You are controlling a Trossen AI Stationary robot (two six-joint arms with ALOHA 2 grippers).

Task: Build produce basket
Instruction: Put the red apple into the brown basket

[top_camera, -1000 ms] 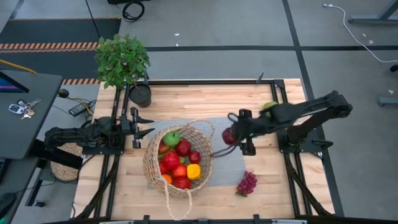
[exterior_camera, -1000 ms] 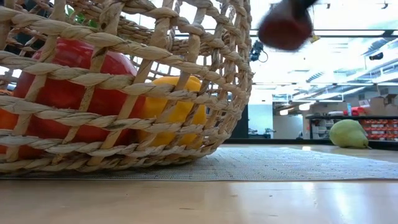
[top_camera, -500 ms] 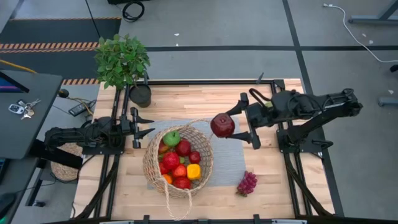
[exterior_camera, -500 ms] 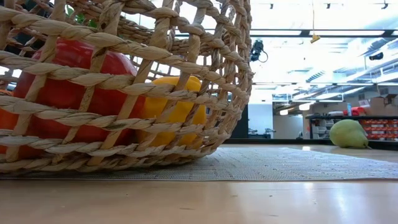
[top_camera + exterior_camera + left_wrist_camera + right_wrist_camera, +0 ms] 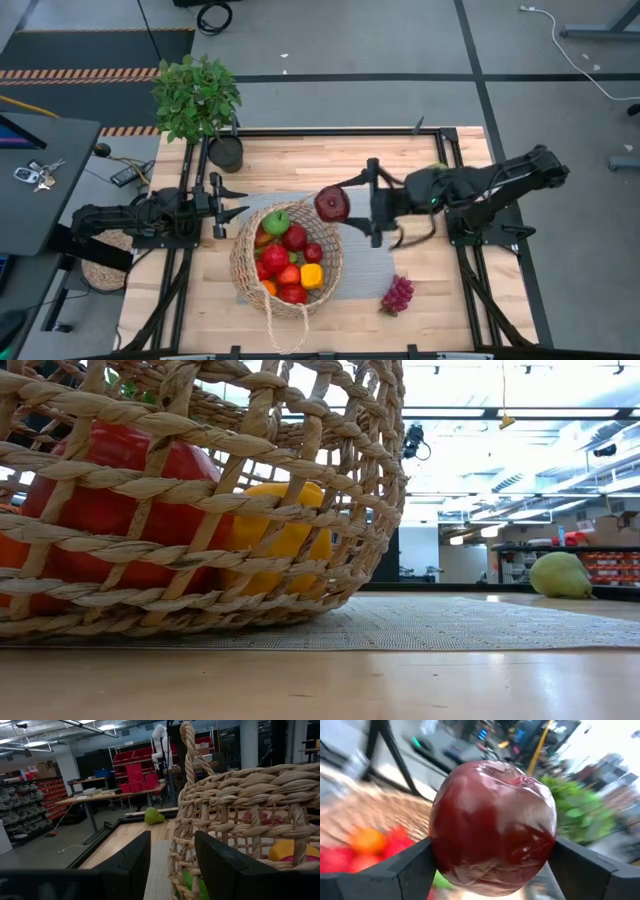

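Observation:
The tan woven basket (image 5: 288, 258) stands on a grey mat (image 5: 365, 262) and holds red and green apples, peppers and an orange. In the low view a red pepper (image 5: 110, 510) and a yellow pepper (image 5: 275, 532) show through its wall (image 5: 330, 470). My right gripper (image 5: 340, 204) is shut on a dark red apple (image 5: 332, 204), in the air over the basket's far right rim. My left gripper (image 5: 238, 201) waits open at the basket's left side, touching nothing. Purple grapes (image 5: 397, 294) and a green pear (image 5: 560, 574) lie on the table. My right gripper pinches the red apple (image 5: 492, 827) by two opposite sides between its two fingers (image 5: 412, 870). The fingers come roughly level from the table's right side. The apple is lifted clear of the table and the basket, and fills the gap between the fingers.
A leafy potted plant (image 5: 197, 95) in a black pot (image 5: 226, 153) stands at the table's far left corner. The basket's looped handle (image 5: 285, 325) lies toward the near edge. Bare wood shows at the near right around the grapes.
My right gripper has risen with the red apple, tipped up from pointing downward to nearly level, and rolled. It has carried the apple toward the table's left, from over the mat to over the basket's far right rim. The apple has left the low view.

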